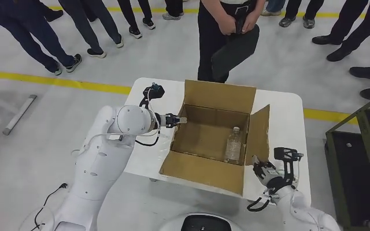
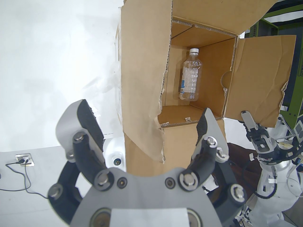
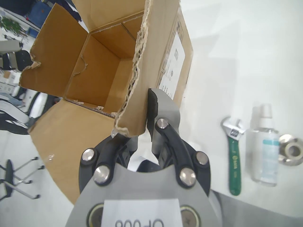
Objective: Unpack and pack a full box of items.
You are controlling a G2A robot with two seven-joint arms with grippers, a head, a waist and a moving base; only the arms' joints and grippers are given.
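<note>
Item: cardboard box (image 1: pixel 202 168), brown, standing open on a white tabletop (image 1: pixel 283 115), all four flaps raised or splayed outward, several with ragged, torn edges. Contents: one clear plastic water bottle (image 1: pixel 233 144) with a white cap, lying on its side on the box floor, close along the wall on the robot's right. In the left wrist view the bottle (image 2: pixel 190 76) shows a pale label and lies with its cap toward the far wall. Left end effector (image 1: pixel 178 120): held at the box's left side, level with the upper rim. Its fingers (image 2: pixel 91 124) are spread wide apart and hold nothing. The torn left flap (image 2: pixel 142 72) stands in line with the gap between them, and whether it reaches in between cannot be told. Right end effector (image 3: pixel 135 124): at the near lower corner of the right flap (image 1: pixel 258 134), which stands open and angled away from the box. It is clamped on that flap's torn edge, with one dark pad (image 3: pixel 152 107) pressed flat to the outer face and the other finger behind the cardboard. Outer wall on this side carries a white printed label (image 3: pixel 172 64). Other stock, on the tabletop to the robot's right of the box, side by side and well apart from it: an adjustable wrench (image 3: pixel 233 157) with a green handle, a small clear spray bottle (image 3: pixel 264 150) lying just beside it, and a metal flange (image 3: pixel 291 150) touching the spray bottle.
</note>
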